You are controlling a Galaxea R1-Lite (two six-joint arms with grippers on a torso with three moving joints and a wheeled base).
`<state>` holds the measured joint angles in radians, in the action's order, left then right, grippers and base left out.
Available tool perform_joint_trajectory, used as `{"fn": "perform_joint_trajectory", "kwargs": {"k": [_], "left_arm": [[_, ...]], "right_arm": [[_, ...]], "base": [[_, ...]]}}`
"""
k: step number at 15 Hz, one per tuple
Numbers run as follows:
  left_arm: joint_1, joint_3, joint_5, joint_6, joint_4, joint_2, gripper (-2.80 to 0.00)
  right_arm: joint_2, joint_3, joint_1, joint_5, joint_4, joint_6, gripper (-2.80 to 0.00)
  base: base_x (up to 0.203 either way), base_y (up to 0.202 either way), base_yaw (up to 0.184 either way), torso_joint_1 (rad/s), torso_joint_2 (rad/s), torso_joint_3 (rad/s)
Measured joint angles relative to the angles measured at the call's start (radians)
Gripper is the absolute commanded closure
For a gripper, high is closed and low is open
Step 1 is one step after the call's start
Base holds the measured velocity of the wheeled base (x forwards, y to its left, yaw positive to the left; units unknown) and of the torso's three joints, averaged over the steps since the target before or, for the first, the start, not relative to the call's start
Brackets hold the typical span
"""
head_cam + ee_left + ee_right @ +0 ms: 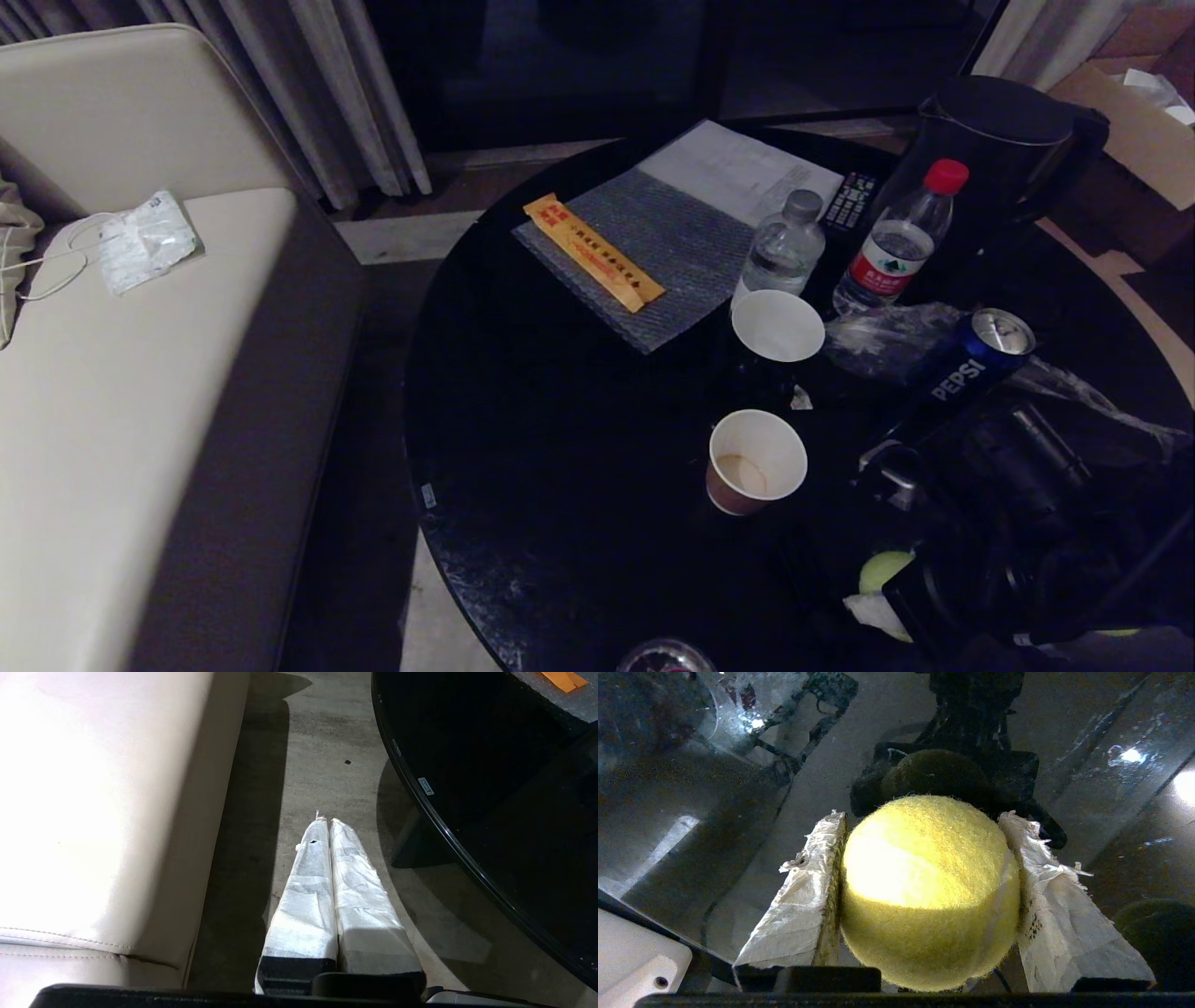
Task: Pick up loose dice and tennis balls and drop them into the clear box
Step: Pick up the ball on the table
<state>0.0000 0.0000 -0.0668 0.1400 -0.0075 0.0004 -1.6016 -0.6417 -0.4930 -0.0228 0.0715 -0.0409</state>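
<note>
The right claw [924,891] pinches a tennis ball [927,891], mostly hidden behind its arm in the head view.

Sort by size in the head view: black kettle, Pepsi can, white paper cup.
1. Black kettle, largest.
2. Blue Pepsi can, in the middle.
3. White paper cup, smallest.
</note>
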Motion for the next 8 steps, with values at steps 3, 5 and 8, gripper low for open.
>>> {"fn": "perform_joint_trajectory", "kwargs": {"k": [3, 5, 8], "left_arm": [[0.0, 0.0, 0.0, 0.001, 0.0, 0.0, 0.0], [0.0, 0.0, 0.0, 0.0, 0.0, 0.0, 0.0], [0.0, 0.0, 0.0, 0.001, 0.0, 0.0, 0.0]], "right_arm": [[0.008, 0.002, -0.003, -0.003, 0.0, 0.0, 0.0], [0.012, 0.001, -0.006, -0.028, 0.0, -0.002, -2.8], [0.02, 0.003, -0.006, -0.043, 0.006, -0.026, -2.8]], "base": [[0.0, 0.0, 0.0, 0.0, 0.0, 0.0], [0.0, 0.0, 0.0, 0.0, 0.0, 0.0], [0.0, 0.0, 0.0, 0.0, 0.0, 0.0]]}}
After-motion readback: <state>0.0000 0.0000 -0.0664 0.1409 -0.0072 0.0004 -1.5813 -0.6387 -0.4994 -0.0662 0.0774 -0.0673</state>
